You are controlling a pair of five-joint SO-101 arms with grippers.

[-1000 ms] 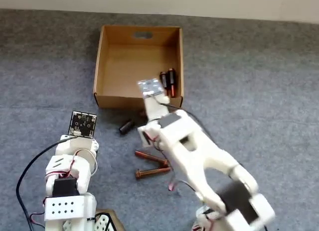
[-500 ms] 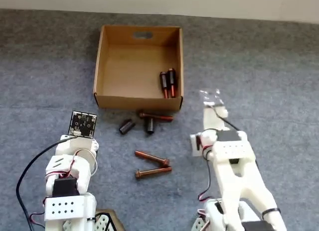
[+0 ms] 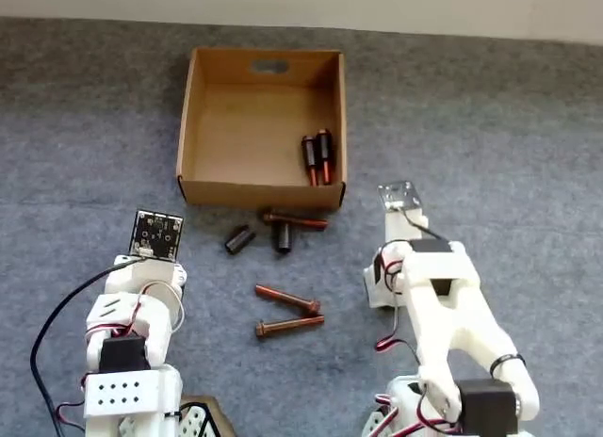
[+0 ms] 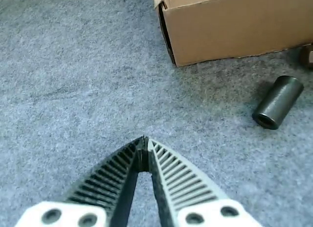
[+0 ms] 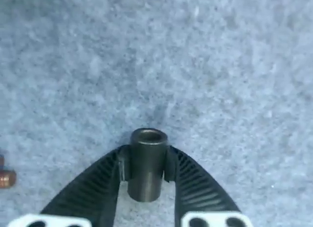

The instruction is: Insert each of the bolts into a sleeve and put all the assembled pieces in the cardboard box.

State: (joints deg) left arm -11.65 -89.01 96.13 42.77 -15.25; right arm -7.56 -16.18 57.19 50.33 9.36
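Right fingers (image 5: 88, 188) straddle a sleeve (image 5: 146, 161); left fingers (image 4: 171, 173) meet, loose sleeve (image 4: 278, 101) and cardboard box (image 4: 234, 26) nearby.

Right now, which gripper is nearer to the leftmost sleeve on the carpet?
Left. The left gripper, shut, is close beside that sleeve; the right gripper, open around another sleeve, is beyond the box's right corner.

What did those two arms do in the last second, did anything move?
The right gripper, now open around a dark sleeve, swung back from the front of the cardboard box to the open carpet on the right. The left gripper, the loose bolts and the pieces in the box stayed put.
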